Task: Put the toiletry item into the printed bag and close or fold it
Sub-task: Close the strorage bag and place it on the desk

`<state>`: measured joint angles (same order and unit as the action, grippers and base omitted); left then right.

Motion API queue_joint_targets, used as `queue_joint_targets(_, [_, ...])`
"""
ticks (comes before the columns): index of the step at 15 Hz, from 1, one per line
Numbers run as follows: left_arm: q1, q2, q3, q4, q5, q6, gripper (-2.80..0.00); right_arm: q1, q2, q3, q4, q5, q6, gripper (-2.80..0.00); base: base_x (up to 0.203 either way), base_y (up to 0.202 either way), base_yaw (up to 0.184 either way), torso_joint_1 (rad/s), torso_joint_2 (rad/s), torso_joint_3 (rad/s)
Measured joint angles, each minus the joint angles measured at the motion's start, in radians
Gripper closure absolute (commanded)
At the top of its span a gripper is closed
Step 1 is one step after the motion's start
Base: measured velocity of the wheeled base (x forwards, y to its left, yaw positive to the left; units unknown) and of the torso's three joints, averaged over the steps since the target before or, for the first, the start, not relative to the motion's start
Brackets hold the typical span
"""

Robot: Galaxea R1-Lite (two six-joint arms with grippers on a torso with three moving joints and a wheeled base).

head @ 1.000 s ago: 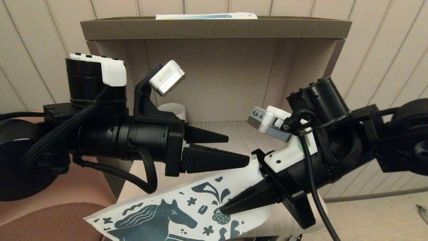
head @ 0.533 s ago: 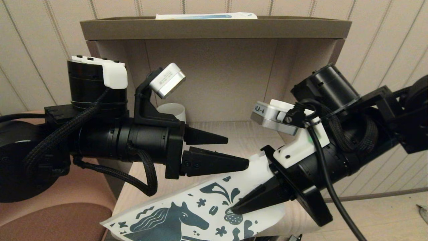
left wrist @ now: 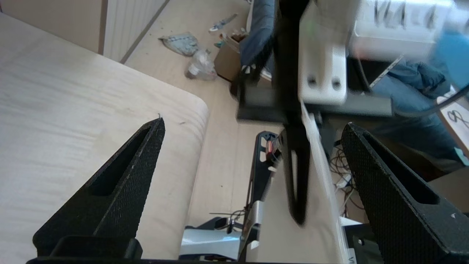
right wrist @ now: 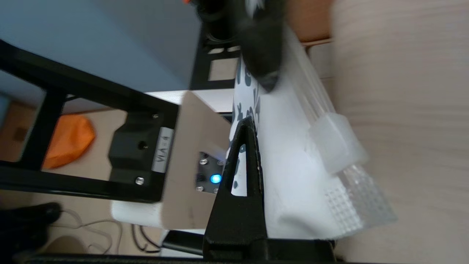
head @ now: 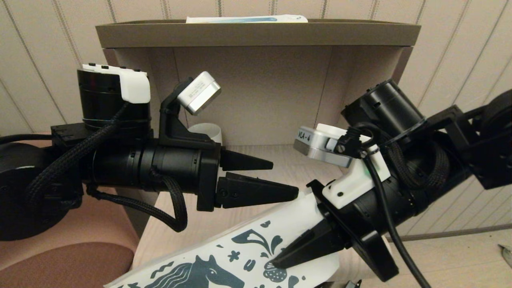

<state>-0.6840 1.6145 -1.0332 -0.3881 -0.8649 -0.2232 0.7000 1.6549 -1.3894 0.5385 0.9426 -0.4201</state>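
The printed bag (head: 256,240), white with a teal horse, hangs slanted over the front of the lower shelf board. My right gripper (head: 275,264) is shut on its upper end; in the right wrist view one finger (right wrist: 243,161) presses the white bag (right wrist: 293,172) near its clear zip slider (right wrist: 335,141). My left gripper (head: 285,179) is open and empty, just above and left of the bag's top corner. In the left wrist view the bag's edge (left wrist: 318,190) lies ahead between the wide left jaws. The toiletry item (head: 247,19), a white and blue tube, lies on the top board.
A beige shelf unit (head: 256,36) encloses the work area, with a pale wood lower board (head: 288,160). A white mug (head: 208,132) stands behind my left wrist. A brown seat (head: 60,264) is at lower left. The board's rounded edge (left wrist: 199,113) drops to a cluttered floor.
My right gripper has shifted slightly right and down with the bag, and the bag's horse end has sunk lower in the view. The left gripper has stayed almost in place.
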Motion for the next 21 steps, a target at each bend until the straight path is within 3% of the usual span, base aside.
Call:
queue_joint_targets(3, [-0.001, -0.002, 0.0, 0.001, 0.0, 0.0, -2.8, 0.012, 0.004, 0.017, -0.029, 0.028, 0.003, 0.0, 0.0, 0.0, 0.0, 0.0, 0.0, 0.0])
queue_joint_targets(21, [0.0, -0.002, 0.006, 0.001, 0.007, 0.006, -2.8, 0.004, 0.018, 0.009, -0.038, 0.019, 0.003, 0.0, 0.0, 0.0, 0.0, 0.0, 0.0, 0.0])
